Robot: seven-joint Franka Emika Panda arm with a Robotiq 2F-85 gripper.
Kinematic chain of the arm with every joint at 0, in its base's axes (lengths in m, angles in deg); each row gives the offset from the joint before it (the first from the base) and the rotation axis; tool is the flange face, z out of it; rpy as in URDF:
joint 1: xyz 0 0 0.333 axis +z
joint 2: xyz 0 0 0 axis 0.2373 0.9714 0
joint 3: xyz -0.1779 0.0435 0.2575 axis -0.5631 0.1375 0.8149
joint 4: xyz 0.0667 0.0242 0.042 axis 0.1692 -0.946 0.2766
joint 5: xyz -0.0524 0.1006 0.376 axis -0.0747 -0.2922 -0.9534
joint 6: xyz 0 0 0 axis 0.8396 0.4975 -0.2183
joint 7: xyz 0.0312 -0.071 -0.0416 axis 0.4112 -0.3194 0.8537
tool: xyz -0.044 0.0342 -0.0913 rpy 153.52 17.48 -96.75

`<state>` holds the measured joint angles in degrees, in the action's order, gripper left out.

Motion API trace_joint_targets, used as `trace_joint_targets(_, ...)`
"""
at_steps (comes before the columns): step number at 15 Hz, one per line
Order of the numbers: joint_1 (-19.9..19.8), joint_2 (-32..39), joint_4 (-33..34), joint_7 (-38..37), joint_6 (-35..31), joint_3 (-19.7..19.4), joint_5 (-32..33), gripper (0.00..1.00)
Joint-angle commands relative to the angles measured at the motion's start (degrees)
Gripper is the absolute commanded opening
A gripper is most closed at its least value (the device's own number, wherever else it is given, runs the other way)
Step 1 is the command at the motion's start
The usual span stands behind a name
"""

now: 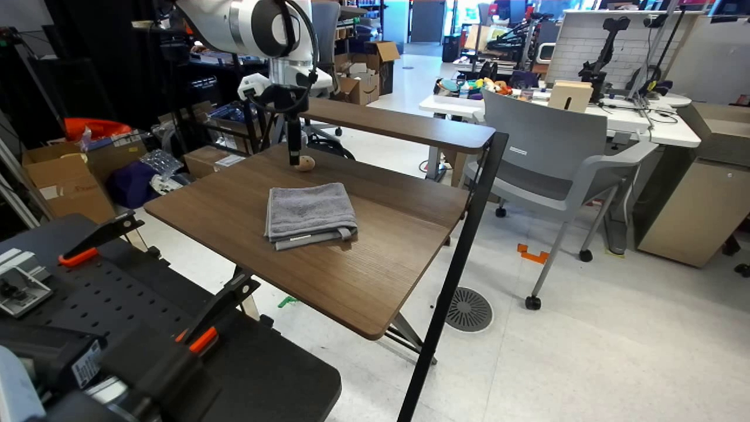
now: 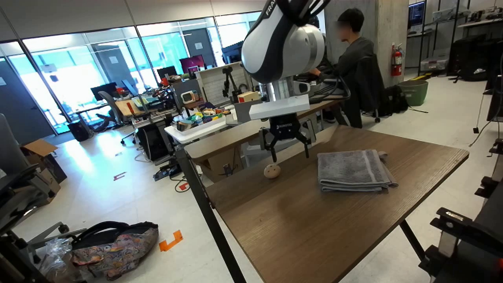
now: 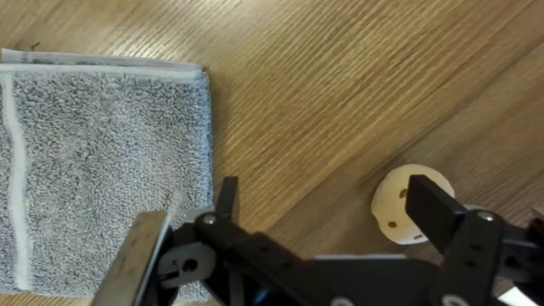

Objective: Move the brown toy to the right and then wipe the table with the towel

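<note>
1. Over the table [image 2: 298, 220], the gripper [image 2: 290, 158] is being held with its fingers [image 3: 433, 212] standing well apart and nothing being gripped.
2. Just below one finger, in an exterior view, the toy [image 2: 272, 171] is lying on the table; from the wrist it is being partly hidden by a finger, so it is not being centred between the two.
3. By the look of it, the toy is being lined up for a grasp. A sideways shift is being called for, so that it is being straddled by both fingers before any lowering; otherwise its top is at risk of being struck.
4. Closing is probably being served best by a slow, low squeeze, since a rounded body is likely tending to roll.
5. Some way from the toy, the towel [image 3: 106, 170] is lying folded, and no wiping is being done yet.
6. Between toy and towel, the brown grain is being crossed by a darker line; whether a seam or a shadow is being seen cannot be told. Along one side, a raised ledge [image 1: 404, 126] is being met by a black post [image 1: 457, 269], so any sweep that way is calling for care.
7. Beyond, a chair [image 1: 545, 152] is standing on the pale floor [image 1: 586, 363], a bag [image 2: 118, 247] is lying there too, and a person [image 2: 353, 57] is sitting farther off.
</note>
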<state>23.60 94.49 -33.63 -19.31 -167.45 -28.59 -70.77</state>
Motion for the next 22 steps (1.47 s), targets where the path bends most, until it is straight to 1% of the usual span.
trace_joint_targets(1, 1.09, 2.99, 3.50, -0.13, -5.30, -0.89, -0.78, 1.00)
trace_joint_targets(5, -0.07, 5.49, 4.76, 1.10, -10.91, -0.47, -1.68, 1.00)
trace_joint_targets(8, -0.41, 7.39, 5.82, 1.16, -12.16, -0.85, -1.79, 1.00)
trace_joint_targets(10, -1.61, 8.68, 6.88, 1.72, -12.06, -0.11, -2.92, 1.00)
trace_joint_targets(12, -2.56, 9.63, 7.83, 2.51, -12.00, 0.72, -4.46, 0.74)
trace_joint_targets(14, -3.13, 10.54, 9.01, 3.21, -12.11, 1.50, -6.32, 0.58)
trace_joint_targets(15, -2.60, 10.57, 9.29, 2.79, -12.37, 2.00, -7.30, 0.49)
trace_joint_targets(17, -2.82, 10.63, 9.92, 3.22, -12.81, 3.10, -9.08, 0.34)
trace_joint_targets(18, -2.95, 10.19, 9.58, 3.73, -13.31, 4.02, -10.09, 0.77)
trace_joint_targets(19, -3.05, 9.48, 9.01, 4.53, -13.93, 4.84, -10.80, 0.72)
trace_joint_targets(20, -3.17, 8.76, 8.41, 5.34, -14.82, 5.32, -11.26, 0.73)
trace_joint_targets(21, -2.94, 8.10, 7.65, 6.11, -16.07, 5.63, -11.56, 0.78)
trace_joint_targets(22, -2.80, 7.48, 6.90, 6.73, -17.43, 5.76, -11.63, 0.86)
